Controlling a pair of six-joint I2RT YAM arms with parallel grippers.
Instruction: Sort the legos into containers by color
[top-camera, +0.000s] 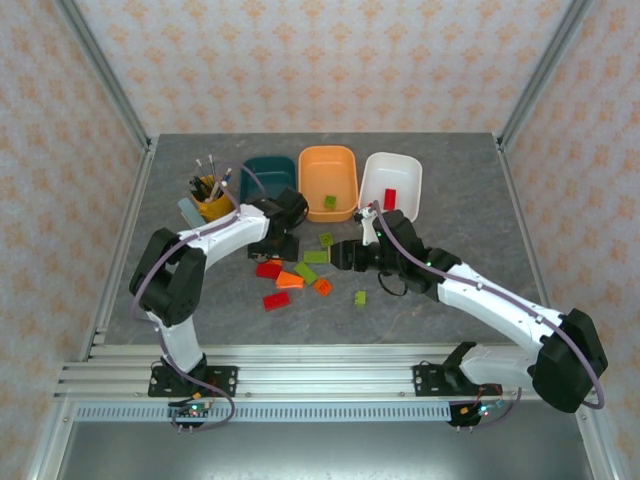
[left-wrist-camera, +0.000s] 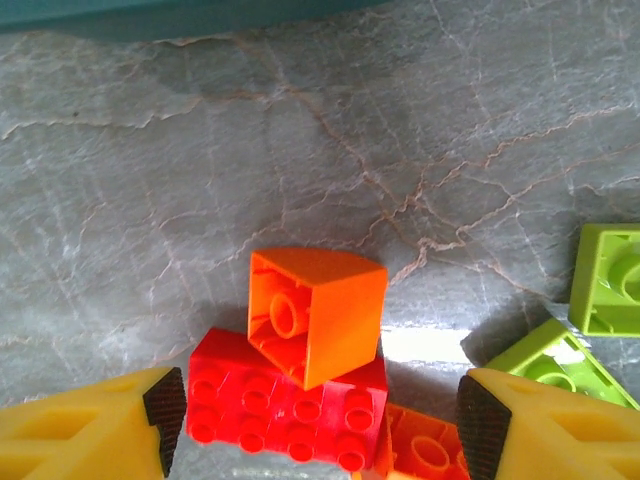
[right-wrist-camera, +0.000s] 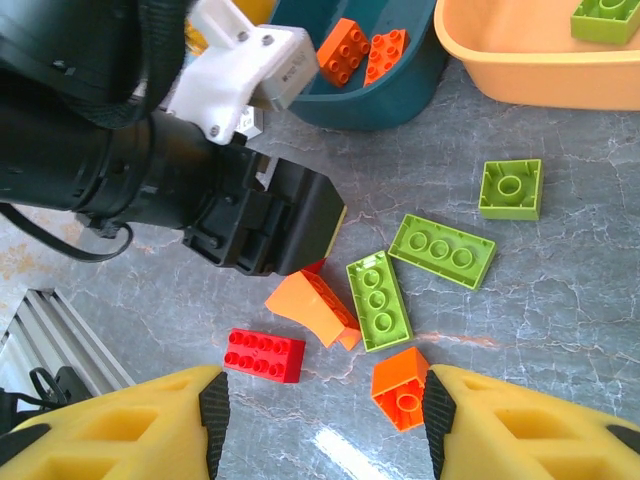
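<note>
The left pincer (left-wrist-camera: 322, 425) stands open, straddling an orange lego (left-wrist-camera: 318, 315) tilted on a red lego (left-wrist-camera: 290, 410). The right pincer (right-wrist-camera: 325, 415) is open over scattered legos (top-camera: 305, 270) on the surface (top-camera: 480, 200). At their twelve o'clock sit the teal bin (top-camera: 265, 170), orange bin (top-camera: 325, 170) and white bin (top-camera: 400, 170).

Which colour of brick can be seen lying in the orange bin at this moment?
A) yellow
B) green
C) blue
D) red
B: a green brick lies inside the orange bin, seen from above and from the right wrist.
</note>
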